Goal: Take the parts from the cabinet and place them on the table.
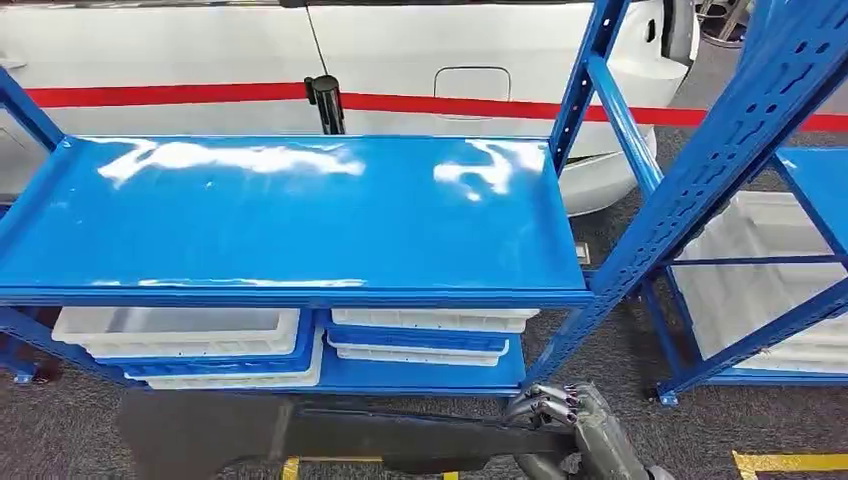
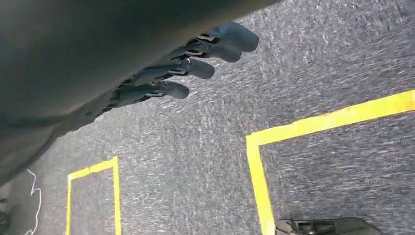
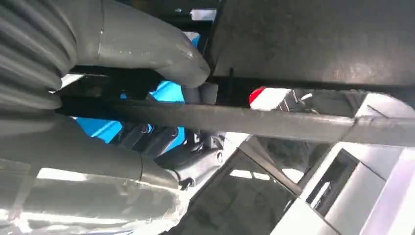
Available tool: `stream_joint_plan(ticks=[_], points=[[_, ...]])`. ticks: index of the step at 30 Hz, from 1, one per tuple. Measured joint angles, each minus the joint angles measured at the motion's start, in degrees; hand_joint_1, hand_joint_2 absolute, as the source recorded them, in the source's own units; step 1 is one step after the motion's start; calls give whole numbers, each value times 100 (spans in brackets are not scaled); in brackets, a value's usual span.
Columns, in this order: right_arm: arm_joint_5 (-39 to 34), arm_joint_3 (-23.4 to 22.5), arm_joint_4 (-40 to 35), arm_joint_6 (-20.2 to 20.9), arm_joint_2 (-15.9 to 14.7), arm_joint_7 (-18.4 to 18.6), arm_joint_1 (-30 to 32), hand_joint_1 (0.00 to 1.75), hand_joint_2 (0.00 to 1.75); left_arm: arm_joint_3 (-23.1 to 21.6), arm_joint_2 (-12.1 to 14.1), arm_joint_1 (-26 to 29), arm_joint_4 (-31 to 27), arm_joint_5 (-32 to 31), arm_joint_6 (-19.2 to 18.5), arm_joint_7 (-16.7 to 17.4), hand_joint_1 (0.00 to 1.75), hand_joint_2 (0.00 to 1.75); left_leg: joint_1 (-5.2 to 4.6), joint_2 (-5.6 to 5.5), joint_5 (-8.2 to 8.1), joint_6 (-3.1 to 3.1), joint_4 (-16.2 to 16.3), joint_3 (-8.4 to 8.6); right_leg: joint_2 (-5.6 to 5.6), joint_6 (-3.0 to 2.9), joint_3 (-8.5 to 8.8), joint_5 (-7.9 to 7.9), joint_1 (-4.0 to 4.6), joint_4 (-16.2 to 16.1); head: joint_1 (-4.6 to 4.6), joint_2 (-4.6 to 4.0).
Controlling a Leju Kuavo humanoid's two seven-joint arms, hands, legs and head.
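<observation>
I hold a large dark flat part [image 1: 300,430] low in front of my body, and it lies level across me because it is wide and needs a support at each end. My right hand [image 1: 570,415] is at its one end, with the fingers [image 1: 545,405] curled over the edge. In the right wrist view my thumb [image 3: 161,54] presses on a thin dark bar [image 3: 220,120] of the part, so this hand is clamped on it.

My left hand [image 2: 195,58] is at the other end, under the dark underside of the part [image 2: 98,49]. Its fingers [image 2: 215,46] reach out along this underside, a little apart from each other, over the grey carpet [image 2: 195,161] with yellow tape lines [image 2: 259,176]. I cannot tell if they really grip the part or only lie against it.

Just beyond my hands and above them is the blue shelf [image 1: 300,220], bare and shining. Under it are white trays [image 1: 180,335] on a lower shelf. I judge the part is already taken out and is being carried, so it stays low to pass free of the shelf frame [image 1: 640,240] near my right hand.
</observation>
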Motion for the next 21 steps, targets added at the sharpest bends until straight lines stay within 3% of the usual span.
stream_joint_plan(ticks=[1, 2, 4, 5, 6, 7, 8, 11, 12, 13, 14, 15, 16, 17, 18, 20, 21], points=[[-28, -24, 22, 24, 26, -2, 16, 175, 175, 0, -7, 1, 0, -9, 2, 0, 0, 0, 0, 0, 8, -15, 4, -25, 0, 31, -163, -138, -26, 369, -2, 0], [-33, -50, 46, 46, 48, -2, 19, 175, 175, 0, -7, 8, 0, -24, 2, 0, 0, 0, 8, 0, 23, -41, 5, -46, -1, 89, -171, -133, -51, 423, 7, 0], [-46, -83, 76, 68, 72, -15, 10, 175, 175, 0, -17, 9, 0, -41, 2, 0, 0, 0, 47, -6, 48, -108, 31, -90, -6, 257, 242, 107, -125, -264, 4, 0], [-46, -90, 85, 96, 83, -20, 7, 175, 175, 0, -22, 8, 0, -41, 2, 0, 0, 0, 83, -13, 42, -170, 79, -127, -11, 349, 614, 269, -172, -876, 2, 0], [-46, -92, 96, 116, 96, -26, -13, 175, 175, 0, -15, 2, 0, -44, 2, 2, 0, 0, 73, -9, 17, -247, 189, -162, -37, 388, 904, 324, -217, -1335, 11, 0], [-39, -92, 123, 138, 122, -32, -37, 175, 175, 0, 20, 16, -16, -50, 7, 15, 0, 0, 50, -14, -46, -328, 223, -202, -38, 336, 828, 326, -137, -1245, 61, 0], [-46, -103, 125, 160, 140, -50, -41, 175, 175, -2, 4, 16, -15, -61, 15, 15, 0, 0, 41, -3, -112, -374, 253, -172, -25, 190, 808, 322, -128, -1189, 19, 0], [-48, -131, 142, 249, 177, -109, -44, 175, 175, -2, 2, 16, -15, -68, 26, 20, 0, 0, 117, 9, -107, -425, 288, -160, -20, 22, 781, 350, -142, -1172, 4, 0], [-50, -133, 153, 280, 192, -122, -40, 175, 175, -2, 4, 18, -15, -77, 24, 20, 0, 0, 141, 10, -237, -434, 411, -209, -25, -35, 793, 392, -141, -1175, -11, 0], [-48, -140, 157, 291, 196, -131, -43, 175, 175, -2, 4, 20, -15, -96, 24, 18, 0, 0, 141, 13, -481, -436, 656, -302, -25, -78, 803, 420, -117, -1174, -4, 0], [-46, -146, 164, 302, 212, -138, -42, 175, 175, -2, 2, 20, -13, -111, 24, 15, 0, 0, 137, 11, -754, -446, 1037, -455, -26, -105, 779, 438, -92, -1171, -24, 0], [-39, -149, 175, 308, 232, -146, -42, 175, 175, -5, 7, 21, -15, -120, 26, -2, 0, 0, 136, 11, -1083, -457, 1657, -699, -28, -138, 741, 462, -52, -1166, -22, 0], [-22, -149, 186, 308, 251, -151, -42, 175, 175, -7, 9, 27, -15, -127, 26, -7, 0, 0, 134, 11, -1238, -445, 2034, -839, -30, -145, 717, 466, -15, -1163, -20, 0], [6, -149, 201, 308, 262, -162, -42, 175, 175, -7, 9, 36, -15, -131, 26, -13, 0, 0, 127, 11, -1267, -422, 2194, -873, -31, -158, 703, 474, 19, -1163, -22, 0], [24, -149, 208, 308, 273, -179, -42, 175, 175, -11, 9, 43, -13, -157, 26, -20, 0, 0, 110, 11, -1155, -370, 2033, -753, -30, -159, 699, 477, 55, -1163, -22, 0], [83, -151, 208, 306, 295, -206, -52, 175, 175, -33, 9, 39, -15, -192, 28, -22, 0, 0, 43, 6, -745, -210, 1134, -221, -27, -173, 712, 486, 116, -1166, -24, 0], [118, -149, 208, 306, 308, -208, -70, 175, 175, -42, 11, 34, -15, -227, 28, -22, 0, 0, -14, 6, -578, -93, 650, 60, -25, -172, 720, 489, 129, -1168, -20, 0]])
